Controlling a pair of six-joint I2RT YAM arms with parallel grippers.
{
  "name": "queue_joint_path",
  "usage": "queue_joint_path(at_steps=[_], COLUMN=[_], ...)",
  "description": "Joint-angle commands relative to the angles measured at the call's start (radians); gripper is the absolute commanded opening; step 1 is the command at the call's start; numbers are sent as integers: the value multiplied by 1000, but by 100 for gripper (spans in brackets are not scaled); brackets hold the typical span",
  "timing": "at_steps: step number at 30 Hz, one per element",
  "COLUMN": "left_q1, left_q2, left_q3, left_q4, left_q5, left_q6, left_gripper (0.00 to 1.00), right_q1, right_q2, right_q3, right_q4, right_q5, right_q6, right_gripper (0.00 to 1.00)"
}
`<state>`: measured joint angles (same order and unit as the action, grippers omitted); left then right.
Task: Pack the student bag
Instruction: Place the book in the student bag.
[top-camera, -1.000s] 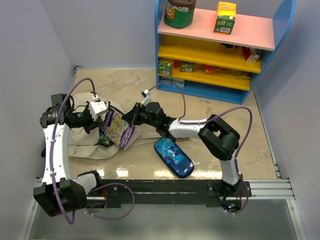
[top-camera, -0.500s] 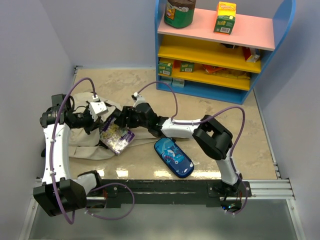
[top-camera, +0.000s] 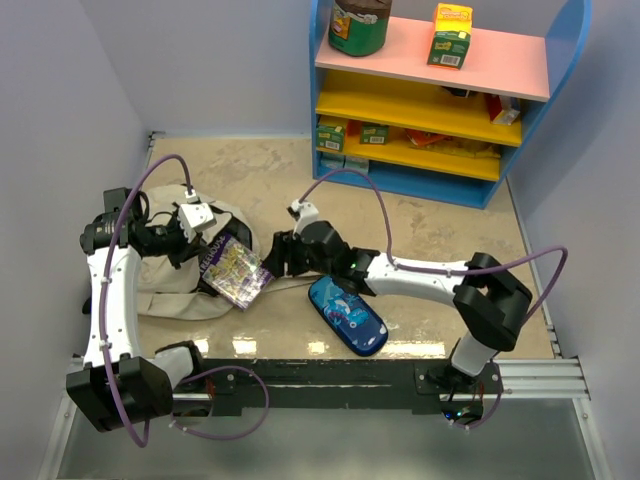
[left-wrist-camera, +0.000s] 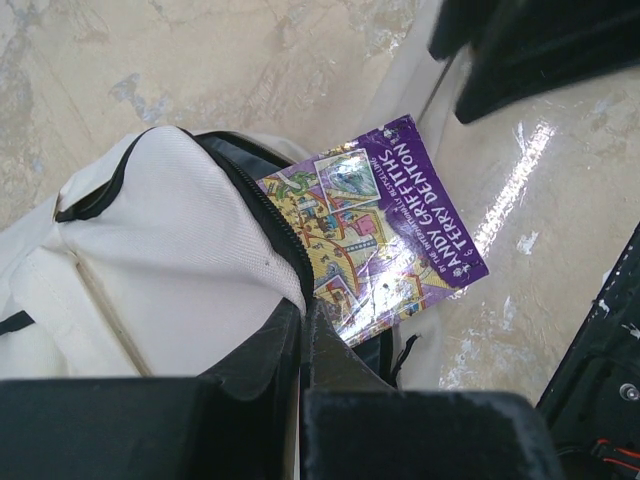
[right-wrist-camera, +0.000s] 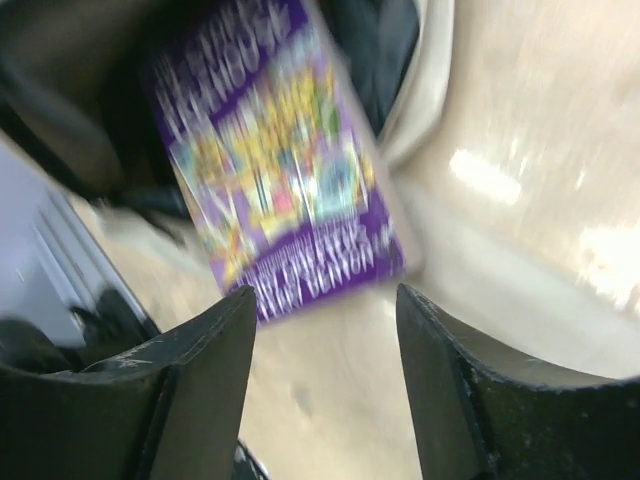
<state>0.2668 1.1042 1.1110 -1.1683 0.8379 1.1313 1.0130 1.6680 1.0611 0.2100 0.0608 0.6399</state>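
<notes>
The student bag (top-camera: 165, 285) lies beige and slumped at the table's left, its dark-lined mouth facing right. My left gripper (top-camera: 195, 250) is shut on the bag's zip edge (left-wrist-camera: 285, 265), holding the lip up. A purple picture book (top-camera: 236, 272) lies tilted, its left part inside the mouth and the rest sticking out onto the table. In the left wrist view the book (left-wrist-camera: 385, 230) rests on the bag's lower flap. My right gripper (top-camera: 270, 260) hangs open just right of the book, touching nothing. Blurred in the right wrist view, the book (right-wrist-camera: 270, 170) sits beyond the spread right gripper (right-wrist-camera: 325, 300).
A blue zip pencil case (top-camera: 347, 315) lies on the table near the front edge, right of the bag. A blue shelf unit (top-camera: 430, 100) with boxes and a jar stands at the back right. Walls close in the table on the left and behind.
My right gripper opened and let go of the book, then drew back to the right. The book dropped lower and flatter into the bag's mouth. The left arm held still.
</notes>
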Motion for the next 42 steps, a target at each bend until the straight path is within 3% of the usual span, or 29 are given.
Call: queue_joint_path(at_steps=[1,3,5,10,21,29,34,38,42], left_q1=[-9,-8,-8,-9,-9,-9,-9,-8,-9], left_q2=[0,0,-3,-3,-10,-17,-20,-20,-18], left_q3=[36,39,39,52,44,29,13,16,15], left_q4=[-1,-4,-5,-31,-76,-82,-91,-93,-94], left_q5=[99,104,102,115,118,127,122,110,118], left_q6=[15,18,21,53,88,94,111,117,122], left_gripper=[0,0,0,0,0,0,0,0,0], right_q1=[74,97,102,102,102,102,101,79,56], right_q2=[10,33,58,154,303,398,450,382,271], right_q3=[-76,-108,-119,-53,184,333,419,302,180], right_q4=[-18,23,98,133,169,178,125,111,80], right_q5=[-35,-59,-59,31,111,83,70,74,126], right_q6=[38,50,53,-2,-106,-123,-112,-108,-88], right_gripper=[58,51,38,26,25,25,32,33,24])
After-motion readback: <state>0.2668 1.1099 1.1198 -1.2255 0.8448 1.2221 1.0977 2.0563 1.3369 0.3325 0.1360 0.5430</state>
